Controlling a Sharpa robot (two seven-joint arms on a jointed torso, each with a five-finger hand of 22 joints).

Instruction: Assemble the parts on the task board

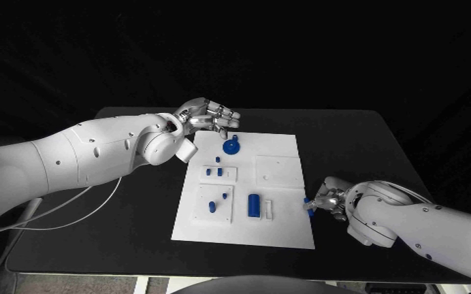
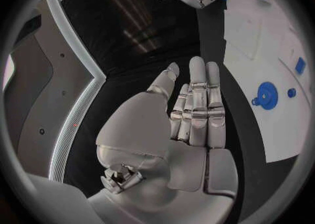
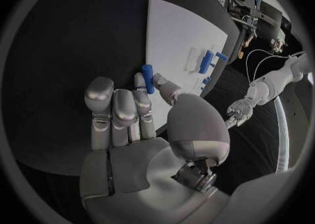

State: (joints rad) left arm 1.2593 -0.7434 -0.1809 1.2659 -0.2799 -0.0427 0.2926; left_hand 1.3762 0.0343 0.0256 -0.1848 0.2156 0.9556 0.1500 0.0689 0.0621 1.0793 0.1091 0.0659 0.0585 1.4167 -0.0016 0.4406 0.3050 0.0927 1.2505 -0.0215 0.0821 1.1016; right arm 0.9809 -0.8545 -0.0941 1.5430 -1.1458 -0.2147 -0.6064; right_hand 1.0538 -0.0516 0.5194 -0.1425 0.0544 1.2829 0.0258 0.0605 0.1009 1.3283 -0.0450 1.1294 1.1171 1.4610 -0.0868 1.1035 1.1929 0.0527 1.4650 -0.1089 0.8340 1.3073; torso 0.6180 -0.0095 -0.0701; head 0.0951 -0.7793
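The white task board [image 1: 280, 229] lies mid-table. On it are a round blue disc part [image 1: 231, 147], several small blue pegs [image 1: 221, 171] and a longer blue cylinder [image 1: 253, 203]. My left hand [image 1: 206, 118] hovers over the board's far left corner, just beyond the disc, fingers stretched out and holding nothing; the left wrist view shows that hand [image 2: 193, 114] flat, with the disc [image 2: 265, 95] beside it. My right hand [image 1: 332, 202] is at the board's right edge and pinches a small blue peg [image 3: 147, 77] between thumb and finger, close to the board [image 3: 177, 35].
A white strip piece [image 1: 268, 209] lies next to the blue cylinder. Raised white square plates [image 1: 278, 170] sit on the board. Black table [image 1: 353, 144] surrounds the board on every side. A cable [image 1: 59, 209] trails from my left arm.
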